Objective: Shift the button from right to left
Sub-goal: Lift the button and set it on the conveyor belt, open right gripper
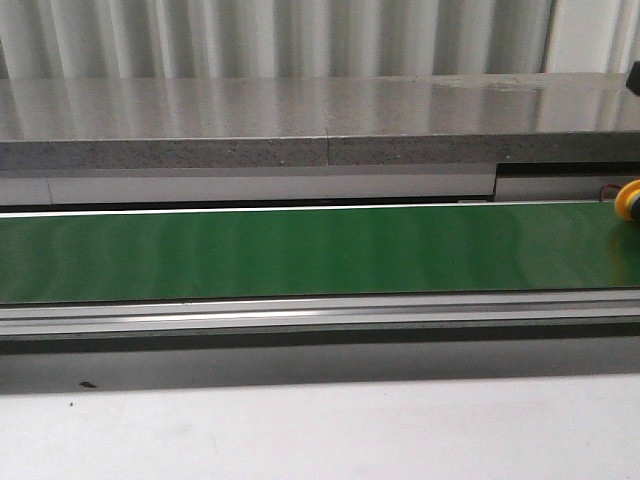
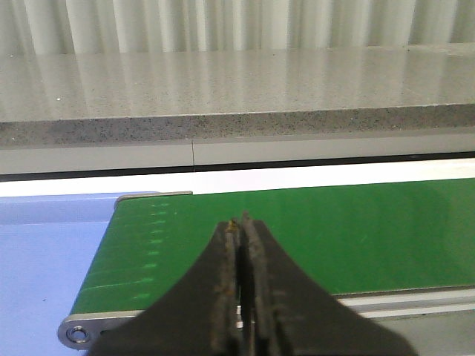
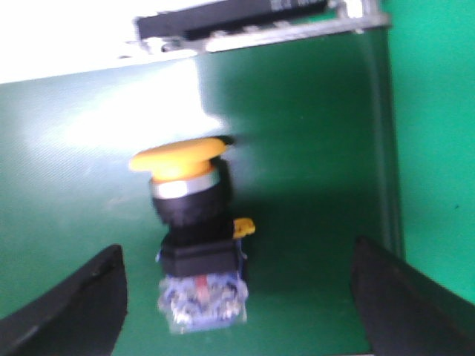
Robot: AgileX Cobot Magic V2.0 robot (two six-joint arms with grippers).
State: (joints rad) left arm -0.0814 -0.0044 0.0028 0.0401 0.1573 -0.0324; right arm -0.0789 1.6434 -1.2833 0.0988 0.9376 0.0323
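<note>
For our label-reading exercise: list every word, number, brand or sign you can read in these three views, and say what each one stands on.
No text can be read in any view.
Black bar beyond the green belt, right wrist view: a few pale marks that may be print, too blurred to read.
Button: no readable marking on its yellow cap, black collar or blue base; the picture is blurred.
Front view and left wrist view: no lettering visible.
</note>
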